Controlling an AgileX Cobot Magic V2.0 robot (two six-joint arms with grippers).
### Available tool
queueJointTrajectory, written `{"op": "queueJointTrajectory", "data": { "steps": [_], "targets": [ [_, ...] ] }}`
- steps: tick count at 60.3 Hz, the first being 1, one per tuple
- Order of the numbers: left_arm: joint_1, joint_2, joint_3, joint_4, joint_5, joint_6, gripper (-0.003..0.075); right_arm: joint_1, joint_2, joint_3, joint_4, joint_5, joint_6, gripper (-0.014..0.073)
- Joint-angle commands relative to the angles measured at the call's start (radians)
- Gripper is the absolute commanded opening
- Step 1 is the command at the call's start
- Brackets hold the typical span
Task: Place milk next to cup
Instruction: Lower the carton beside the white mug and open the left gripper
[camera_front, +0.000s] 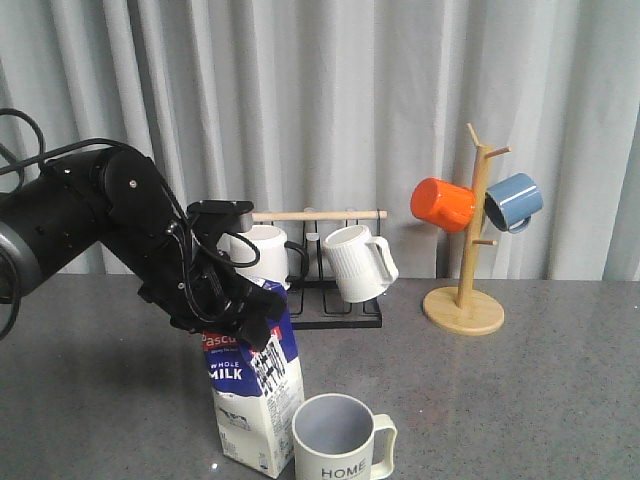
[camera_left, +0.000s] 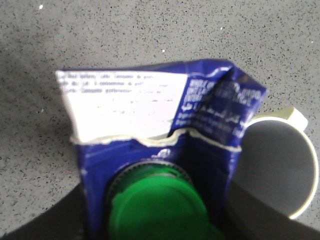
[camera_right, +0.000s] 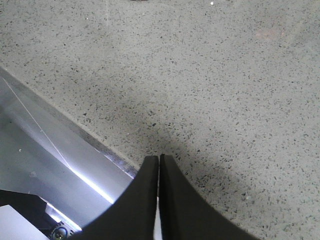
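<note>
Left tool (camera_front: 243, 318) pinching milk (camera_front: 255, 405) at crumpling gable (soft card, likely heavy); firmer hold lower, beside cup (camera_front: 340, 438). Right tool (camera_right: 159, 165) pressed together.

the front view looks forward over the grey speckled table (camera_front: 520, 400) from about table height or a little above, facing a pleated curtain (camera_front: 330, 90) across the upper frame; the left arm (camera_front: 110, 225) fills the left middle, and the milk (camera_front: 255, 395) and the cup (camera_front: 343, 440) stand very near the lens at the bottom centre. the left wrist view looks steeply down from close above the milk (camera_left: 165, 130), its green cap (camera_left: 157, 207) large at the bottom centre, the cup (camera_left: 280, 165) at the right edge; these two things and the table are what it shares with the front view. the right wrist view looks down close over the table (camera_right: 210, 80), with the right gripper (camera_right: 159, 175) at the bottom centre and a metal edge (camera_right: 45, 150) at lower left; it shares only the tabletop.
</note>
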Motion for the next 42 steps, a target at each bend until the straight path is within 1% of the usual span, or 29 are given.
{"op": "queueJointTrajectory", "data": {
  "steps": [1, 16, 23, 31, 42],
  "targets": [
    [-0.007, -0.057, -0.023, -0.027, -0.017, -0.005, 0.0202, -0.001, 0.004, -0.027, 0.002, -0.052, -0.003, -0.0004],
    [-0.007, -0.061, -0.023, -0.042, -0.017, -0.023, 0.0424, -0.001, 0.004, -0.027, 0.002, -0.052, -0.003, -0.0004],
    [-0.007, -0.062, -0.023, -0.042, -0.017, -0.037, 0.0503, -0.001, 0.004, -0.027, 0.002, -0.052, -0.003, -0.0004],
    [-0.007, -0.062, -0.023, -0.041, -0.017, -0.037, 0.0549, -0.001, 0.004, -0.027, 0.002, -0.052, -0.003, -0.0004],
    [-0.007, -0.075, -0.023, -0.039, -0.017, -0.037, 0.0552, -0.001, 0.004, -0.027, 0.002, -0.052, -0.003, -0.0004]
  ]
}}
